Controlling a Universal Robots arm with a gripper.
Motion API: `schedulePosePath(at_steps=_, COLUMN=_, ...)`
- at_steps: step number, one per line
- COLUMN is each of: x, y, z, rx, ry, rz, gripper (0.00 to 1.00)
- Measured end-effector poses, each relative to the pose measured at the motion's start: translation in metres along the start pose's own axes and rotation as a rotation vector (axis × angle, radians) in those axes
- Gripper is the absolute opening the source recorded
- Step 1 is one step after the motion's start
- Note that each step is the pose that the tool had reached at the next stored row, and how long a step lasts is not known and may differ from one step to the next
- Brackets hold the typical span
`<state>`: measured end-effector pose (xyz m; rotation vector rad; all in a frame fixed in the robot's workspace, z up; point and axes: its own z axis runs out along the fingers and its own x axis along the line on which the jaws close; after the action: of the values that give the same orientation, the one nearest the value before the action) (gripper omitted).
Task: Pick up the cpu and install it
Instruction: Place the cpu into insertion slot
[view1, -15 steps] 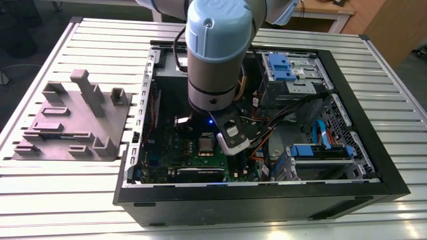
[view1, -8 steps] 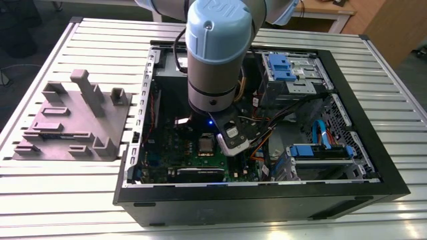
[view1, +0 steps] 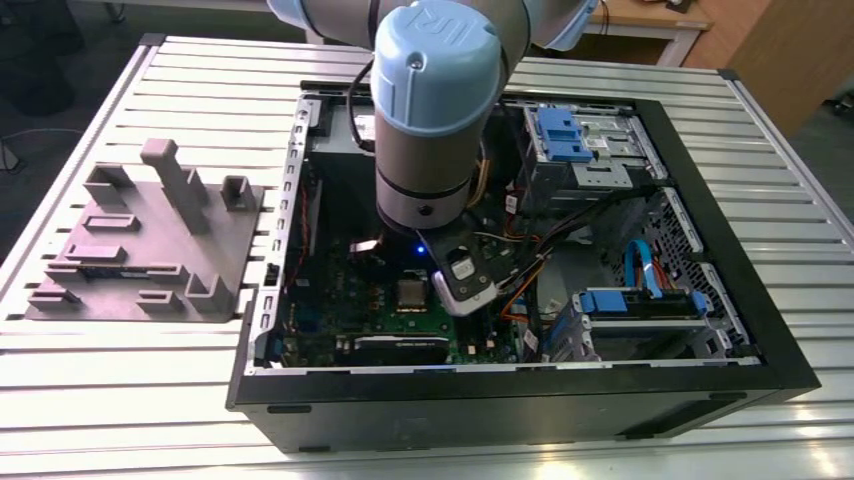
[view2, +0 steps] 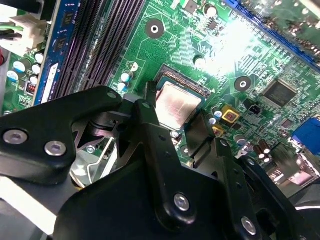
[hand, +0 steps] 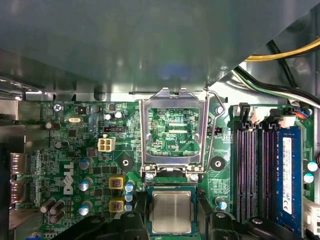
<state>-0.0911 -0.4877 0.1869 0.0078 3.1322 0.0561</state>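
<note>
The cpu (hand: 171, 211), a silvery square chip with a thin pale rim, lies level over the dark socket on the green motherboard (hand: 75, 150). My gripper (hand: 171, 222) has a black finger (hand: 136, 220) against one edge and the other finger against the opposite edge, with no gap showing. The second wrist view shows the same: the cpu (view2: 177, 104) sits between the fingers (view2: 146, 112) of the gripper (view2: 175, 122). The socket's hinged metal frame (hand: 172, 107) stands open beside it. In the exterior view the arm (view1: 427, 130) reaches down into the case over the cpu (view1: 410, 293).
The open computer case (view1: 534, 410) walls the work in. Memory slots (hand: 250, 170) and cables (hand: 280, 55) lie close to the socket. Blue drive bays (view1: 574, 135) sit at the case's far side. A grey fixture block (view1: 134, 245) stands on the slatted table at the exterior view's left.
</note>
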Motion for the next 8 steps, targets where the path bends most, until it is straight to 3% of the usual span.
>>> schedulePosePath(at_steps=8, x=0.0, y=0.0001, z=0.001, rx=-0.0012, ry=-0.0007, rz=0.0, gripper=0.47)
